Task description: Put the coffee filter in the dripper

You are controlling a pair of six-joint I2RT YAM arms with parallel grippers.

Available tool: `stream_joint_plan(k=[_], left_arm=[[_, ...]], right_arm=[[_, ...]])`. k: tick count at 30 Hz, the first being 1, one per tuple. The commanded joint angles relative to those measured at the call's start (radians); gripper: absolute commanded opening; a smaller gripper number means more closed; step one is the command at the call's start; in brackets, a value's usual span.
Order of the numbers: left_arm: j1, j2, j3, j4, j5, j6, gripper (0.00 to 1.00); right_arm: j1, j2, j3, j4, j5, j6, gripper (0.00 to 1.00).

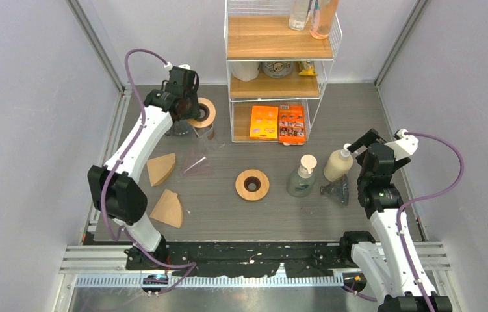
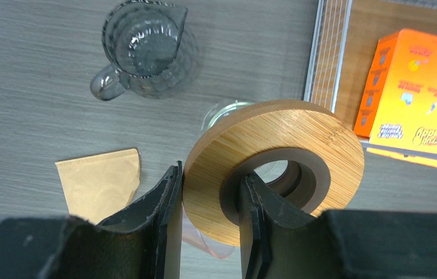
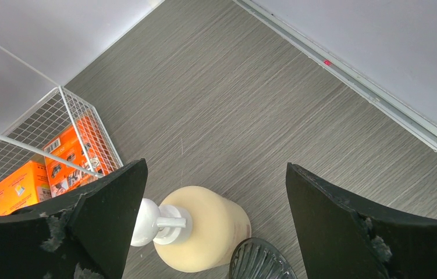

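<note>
2 filters lie flat on the table's left side: farther filter [image 1: 161,169] and nearer filter [image 1: 167,208], both well apart from the dripper [image 2: 297,131]. The left gripper [image 2: 211,177] clamps the dripper's wooden collar, 1 finger through the hole and 1 outside. Pinched at 1 edge only, it could swing or slip onto the glass jug [image 2: 143,49] nearby. Each filter's long axis seems to run diagonally, narrow end toward the rack — too small to be sure. The right gripper [image 3: 216,168] hangs wide open over a pump bottle [image 3: 201,232].

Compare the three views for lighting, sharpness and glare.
Top external: even, soft light, only faint shadows; the clear cone barely shows against the table. Left wrist: the wooden ring is sharp, the glass jug carries small highlights, the left gripper is dark. Right wrist: table grain sharp, right gripper nearly black.
</note>
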Motion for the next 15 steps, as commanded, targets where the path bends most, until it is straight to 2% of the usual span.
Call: stream_joint_plan(k=[1, 10, 15], left_arm=[[0.024, 0.031, 0.063, -0.073, 0.106, 0.034, 0.0], [0.087, 0.137, 0.133, -0.116, 0.258, 0.027, 0.0], [0.091, 0.169, 0.143, -0.133, 0.266, 0.034, 0.0]], right_arm=[[0.002, 0.009, 0.04, 0.024, 0.001, -0.008, 0.95], [0.002, 0.017, 0.047, 0.018, -0.025, -0.018, 0.95], [0.002, 0.027, 0.049, 0.022, -0.043, -0.027, 0.95]])
